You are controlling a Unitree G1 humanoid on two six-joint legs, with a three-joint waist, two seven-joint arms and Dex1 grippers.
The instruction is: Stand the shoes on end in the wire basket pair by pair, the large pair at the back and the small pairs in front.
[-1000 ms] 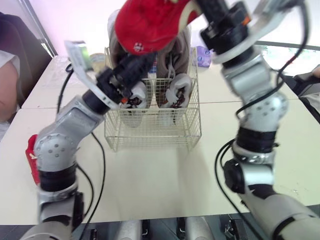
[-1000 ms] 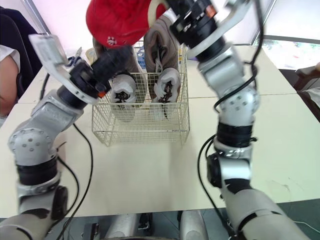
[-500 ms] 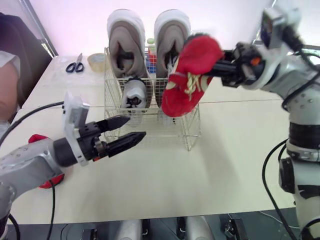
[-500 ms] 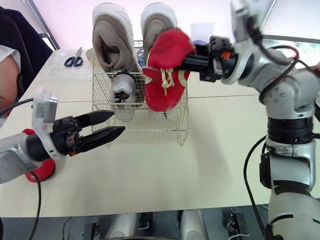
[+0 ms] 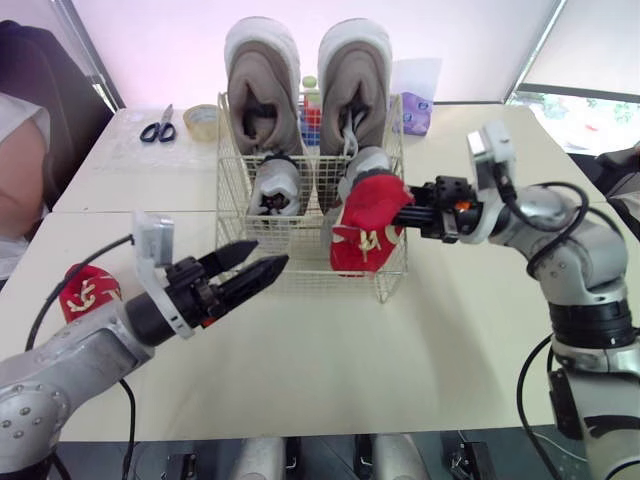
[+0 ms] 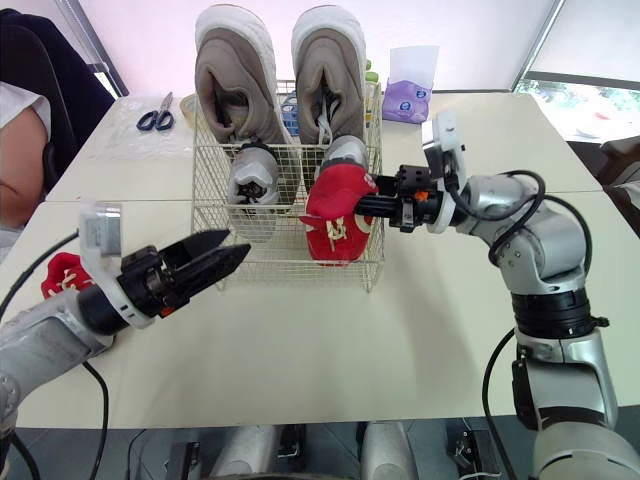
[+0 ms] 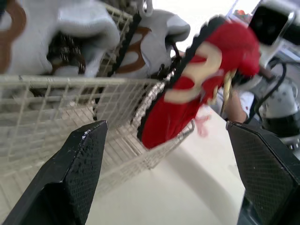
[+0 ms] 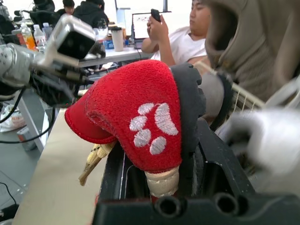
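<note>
**While the red shoe hangs at the basket's front, its mate waits on the table**

Because the small red fleece shoe with a white paw print looks soft and light, it should squash under pressure rather than slip. Its loose cream laces could catch on the wires. The stiffer heel rim is the sensible hold, and the right gripper is clamped on that very spot.

The shoe's long axis runs steeply downward, heel up at the fingers and toe low, with the laced upper facing the robot and the dark sole toward the basket. It hangs at the front right corner of the cream wire basket. I cannot tell whether the toe is inside the front wall.

Behind it two small grey-and-white shoes stand on end, and the large beige pair towers at the back.

The left gripper hovers near the basket's front left, jaws parted and empty. The second red shoe lies well apart on the pale table.
</note>
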